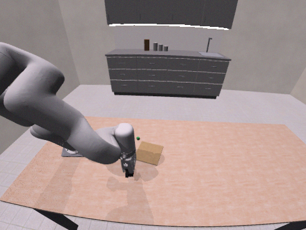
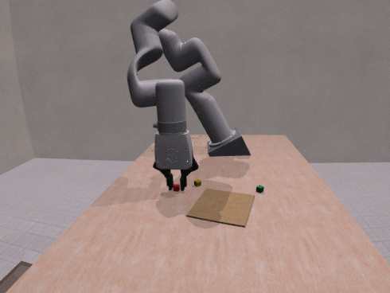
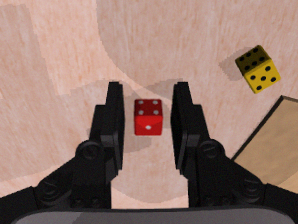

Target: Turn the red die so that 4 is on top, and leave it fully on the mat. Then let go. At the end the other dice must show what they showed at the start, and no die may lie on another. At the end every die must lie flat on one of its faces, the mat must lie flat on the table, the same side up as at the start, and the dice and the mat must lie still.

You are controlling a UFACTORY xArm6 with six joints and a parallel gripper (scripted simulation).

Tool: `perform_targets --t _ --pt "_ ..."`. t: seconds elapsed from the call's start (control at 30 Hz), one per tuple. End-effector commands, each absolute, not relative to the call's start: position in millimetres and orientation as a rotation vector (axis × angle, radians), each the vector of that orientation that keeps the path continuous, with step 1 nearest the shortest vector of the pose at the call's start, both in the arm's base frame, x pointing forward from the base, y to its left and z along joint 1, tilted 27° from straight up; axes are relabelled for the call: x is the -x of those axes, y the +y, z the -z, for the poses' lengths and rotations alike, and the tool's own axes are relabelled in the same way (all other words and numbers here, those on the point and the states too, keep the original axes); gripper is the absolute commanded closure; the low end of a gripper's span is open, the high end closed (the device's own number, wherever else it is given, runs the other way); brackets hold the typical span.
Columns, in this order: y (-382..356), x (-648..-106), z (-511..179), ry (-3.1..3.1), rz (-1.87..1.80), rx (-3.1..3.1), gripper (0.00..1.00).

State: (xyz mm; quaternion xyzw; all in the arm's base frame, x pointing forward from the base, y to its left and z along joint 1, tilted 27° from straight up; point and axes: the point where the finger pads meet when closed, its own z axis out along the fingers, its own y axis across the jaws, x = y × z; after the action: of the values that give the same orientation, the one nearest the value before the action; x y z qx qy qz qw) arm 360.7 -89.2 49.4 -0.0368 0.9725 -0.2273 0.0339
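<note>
Red die [image 3: 148,116] sits on the table [image 3: 60,43] between the tool's [image 3: 148,112] parted fingers, a gap on each side, off the mat [image 2: 221,206].

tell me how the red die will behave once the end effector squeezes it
The red die looks like a small hard cube with flat faces, so it probably won't roll or deform. Being narrow between the open end effector fingers, it may twist or slip if gripped off-centre. It likely weighs little.
</note>
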Motion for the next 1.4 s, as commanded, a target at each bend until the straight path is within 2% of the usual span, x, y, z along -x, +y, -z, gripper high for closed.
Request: perform_targets --t 0.0,0.57,0.6,1.37 --pt "-89.0 -361.8 -50.3 2.988 0.698 0.113 0.69" --pt "-89.0 -361.8 -50.3 2.988 0.698 0.113 0.69" --pt "-89.0 -361.8 -50.3 2.988 0.698 0.113 0.89" --pt "-89.0 -361.8 -50.3 2.988 0.698 0.113 0.89"
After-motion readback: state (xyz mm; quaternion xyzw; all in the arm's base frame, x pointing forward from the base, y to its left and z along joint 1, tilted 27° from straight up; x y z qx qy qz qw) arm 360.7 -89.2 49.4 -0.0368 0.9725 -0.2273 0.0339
